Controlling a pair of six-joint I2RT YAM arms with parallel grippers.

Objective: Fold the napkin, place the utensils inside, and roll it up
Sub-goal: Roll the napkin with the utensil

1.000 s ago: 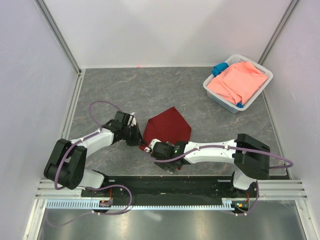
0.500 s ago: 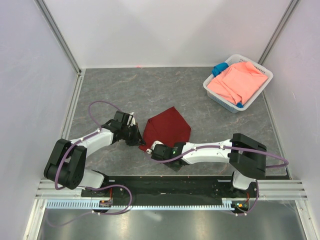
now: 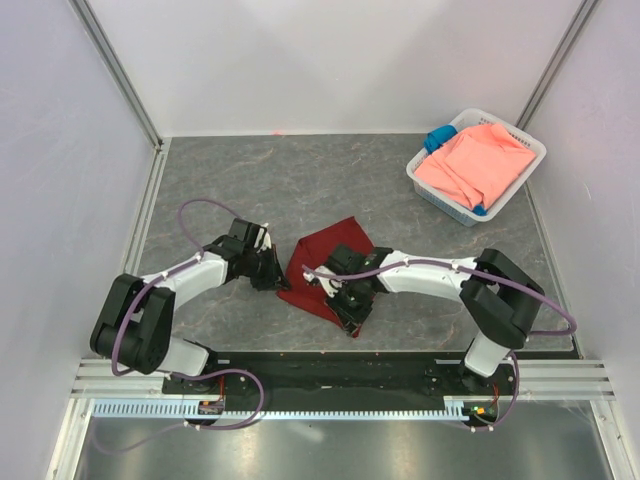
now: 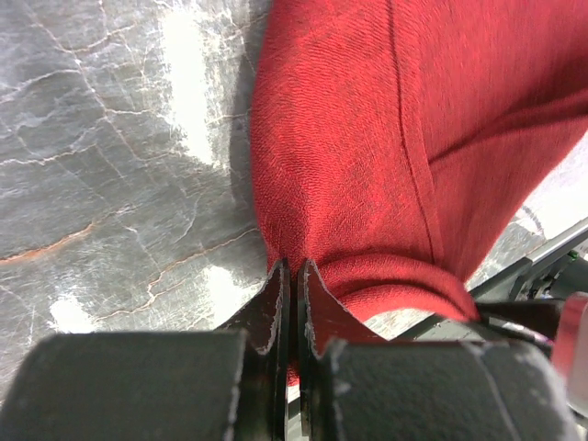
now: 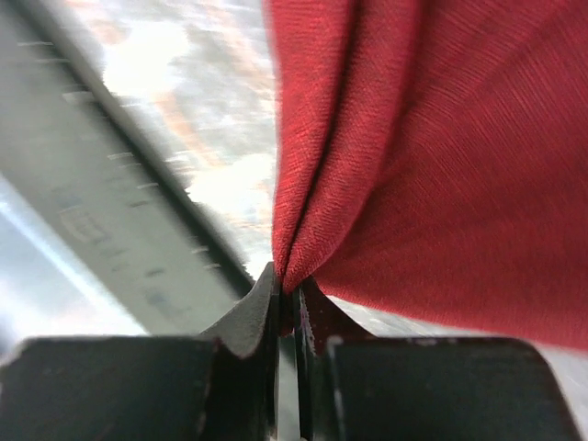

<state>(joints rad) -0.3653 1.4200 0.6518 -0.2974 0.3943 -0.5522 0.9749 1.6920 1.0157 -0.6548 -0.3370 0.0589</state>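
The napkin (image 3: 315, 262) lies on the grey marbled table (image 3: 250, 180), a little left of centre and nearer the arm bases than the far wall. It is folded into a rough wedge, with its point toward the near right and a long edge running along its near side. Its cloth is bunched and partly raised where the 2 grippers hold it.

The left gripper (image 3: 278, 283) reaches in from the left and meets the napkin at its left near corner. In the left wrist view its fingertips (image 4: 278, 299) are pressed together on a gathered fold of the napkin (image 4: 386, 165), which spreads away from them over the table.

The right gripper (image 3: 346, 312) comes over the napkin from the right and points toward the near edge, at the cloth's near right corner. In the right wrist view its jaws are pinched narrow on a doubled edge of the napkin (image 5: 441, 165), which hangs from the grip in 2 layers.

At the far right stands a white basket (image 3: 440, 200) holding a salmon-pink cloth (image 3: 475, 160) and a small blue cloth (image 3: 438, 137), well apart from the napkin.
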